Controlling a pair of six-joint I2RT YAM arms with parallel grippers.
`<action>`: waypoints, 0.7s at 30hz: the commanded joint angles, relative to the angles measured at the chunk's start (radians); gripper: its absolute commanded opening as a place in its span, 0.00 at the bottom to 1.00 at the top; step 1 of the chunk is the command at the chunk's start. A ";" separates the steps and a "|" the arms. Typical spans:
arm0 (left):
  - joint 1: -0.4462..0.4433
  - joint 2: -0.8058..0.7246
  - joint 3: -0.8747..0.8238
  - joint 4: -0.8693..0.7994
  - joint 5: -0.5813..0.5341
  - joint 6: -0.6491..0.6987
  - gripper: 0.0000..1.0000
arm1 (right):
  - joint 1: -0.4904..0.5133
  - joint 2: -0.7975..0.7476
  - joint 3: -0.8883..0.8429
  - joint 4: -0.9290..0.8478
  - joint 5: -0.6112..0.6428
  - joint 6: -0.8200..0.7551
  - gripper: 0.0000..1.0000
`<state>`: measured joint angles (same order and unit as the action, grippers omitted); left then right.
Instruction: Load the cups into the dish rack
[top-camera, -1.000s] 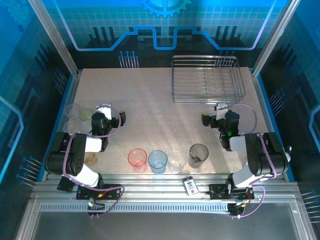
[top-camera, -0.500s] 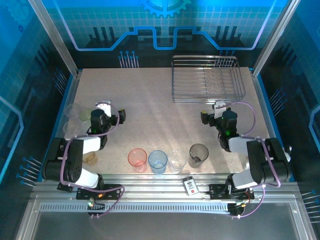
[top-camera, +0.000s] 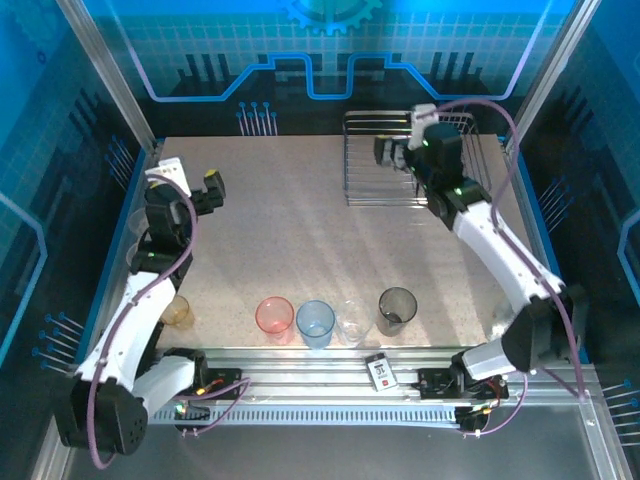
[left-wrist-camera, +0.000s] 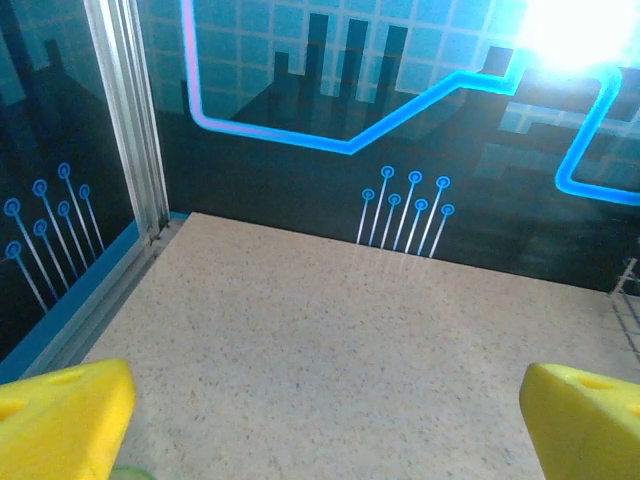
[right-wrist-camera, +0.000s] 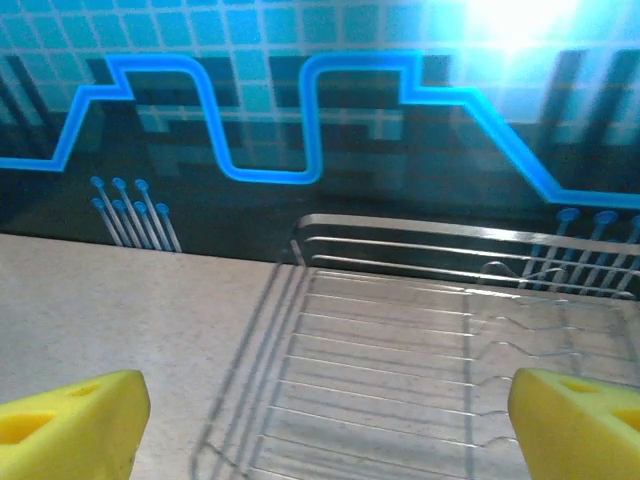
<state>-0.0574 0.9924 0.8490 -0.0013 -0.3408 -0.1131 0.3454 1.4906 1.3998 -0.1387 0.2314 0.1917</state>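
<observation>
Four cups stand in a row near the front edge: pink-red (top-camera: 274, 316), light blue (top-camera: 316, 320), clear (top-camera: 352, 321) and smoky grey (top-camera: 397, 308). An amber cup (top-camera: 178, 311) sits at the front left, and a faint clear cup (top-camera: 138, 222) shows beside the left arm. The chrome wire dish rack (top-camera: 360, 190) stands at the back right, with nothing on its wires (right-wrist-camera: 420, 225) in the right wrist view. My right gripper (top-camera: 403, 135) (right-wrist-camera: 325, 425) hangs open above the rack's left part. My left gripper (top-camera: 190, 180) (left-wrist-camera: 320, 430) is open over bare table at the back left.
A small black-and-white card (top-camera: 380, 372) lies on the front rail. Slanted metal frame posts (top-camera: 110, 80) and the blue back wall close off the far side. A metal post (left-wrist-camera: 125, 110) stands at the far left corner.
Both arms have risen and stretched toward the back. The right gripper went from the near right to above the rack; the left went back and to the left. No cup has moved.
</observation>
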 joint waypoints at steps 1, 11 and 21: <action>-0.007 -0.058 0.050 -0.355 0.076 -0.062 0.99 | 0.053 0.184 0.182 -0.364 -0.017 0.090 0.92; -0.010 -0.252 0.045 -0.633 0.356 -0.131 0.99 | 0.203 0.667 0.780 -0.778 0.127 0.138 0.87; -0.010 -0.268 0.043 -0.696 0.423 -0.162 0.99 | 0.259 0.908 1.045 -0.955 0.278 0.185 0.69</action>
<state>-0.0624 0.7357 0.8886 -0.6540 0.0376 -0.2504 0.6144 2.3703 2.4050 -0.9958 0.4400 0.3325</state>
